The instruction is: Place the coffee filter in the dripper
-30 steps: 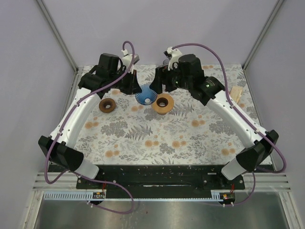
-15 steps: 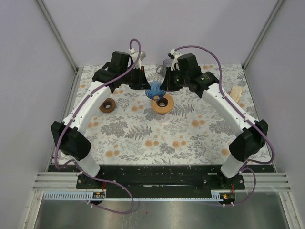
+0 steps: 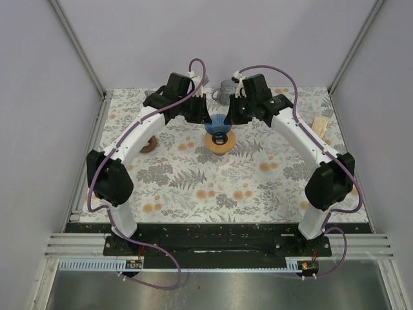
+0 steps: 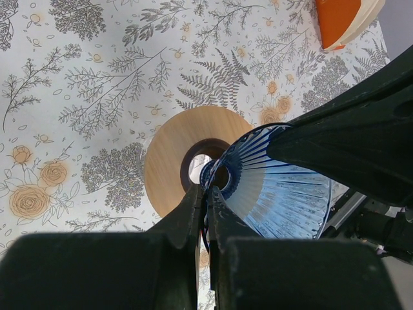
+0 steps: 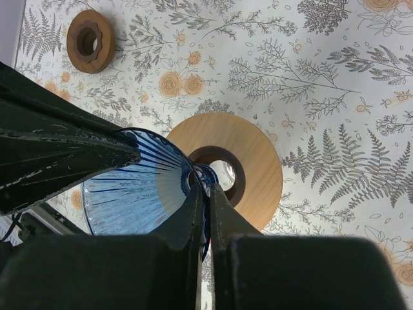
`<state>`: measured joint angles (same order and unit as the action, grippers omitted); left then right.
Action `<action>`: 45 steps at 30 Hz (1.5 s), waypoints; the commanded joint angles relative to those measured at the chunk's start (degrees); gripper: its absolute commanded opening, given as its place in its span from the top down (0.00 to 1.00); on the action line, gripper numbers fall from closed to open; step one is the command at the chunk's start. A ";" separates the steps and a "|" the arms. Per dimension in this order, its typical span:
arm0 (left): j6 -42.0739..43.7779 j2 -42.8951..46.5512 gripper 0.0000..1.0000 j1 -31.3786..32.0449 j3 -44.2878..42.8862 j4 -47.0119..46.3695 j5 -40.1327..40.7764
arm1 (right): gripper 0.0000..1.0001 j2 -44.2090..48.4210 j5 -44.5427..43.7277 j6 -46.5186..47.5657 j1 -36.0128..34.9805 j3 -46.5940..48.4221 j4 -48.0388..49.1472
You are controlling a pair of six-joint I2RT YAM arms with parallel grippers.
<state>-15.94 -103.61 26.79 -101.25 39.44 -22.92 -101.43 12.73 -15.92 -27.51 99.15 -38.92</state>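
Now that the right claw has clenched on the blue fluted coffee filter, whose opposite rim the left claw also grips, the filter hangs just above the tan dripper, lifted off the surface beside it and ready for lowering.

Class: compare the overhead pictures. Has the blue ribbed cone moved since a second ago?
Yes. The blue ribbed cone has shifted right: it was left of the light wooden ring, and now hangs over it.
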 commanded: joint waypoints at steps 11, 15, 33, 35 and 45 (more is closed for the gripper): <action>1.27 1.31 1.00 2.31 4.83 -4.11 3.05 | 1.00 0.26 -2.27 -0.16 2.63 -5.46 4.90; 2.23 0.78 1.00 2.39 5.71 -4.46 4.10 | 1.00 0.35 -2.62 1.07 2.63 -7.57 6.92; 6.80 -2.55 1.00 0.90 13.28 -2.19 0.43 | 1.00 -4.03 -2.10 3.09 4.30 -13.47 5.71; 7.07 -4.22 1.00 0.37 12.57 -0.34 -0.81 | 1.00 -4.92 -1.75 3.18 4.48 -12.41 3.06; 8.12 -3.70 1.00 0.37 13.81 -1.65 0.51 | 1.00 -4.13 -0.60 3.09 4.57 -13.03 3.94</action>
<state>-14.46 -104.25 27.09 -90.56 26.96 -22.61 -101.86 16.58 -15.09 -25.17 88.29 -27.97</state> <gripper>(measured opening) 0.054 0.044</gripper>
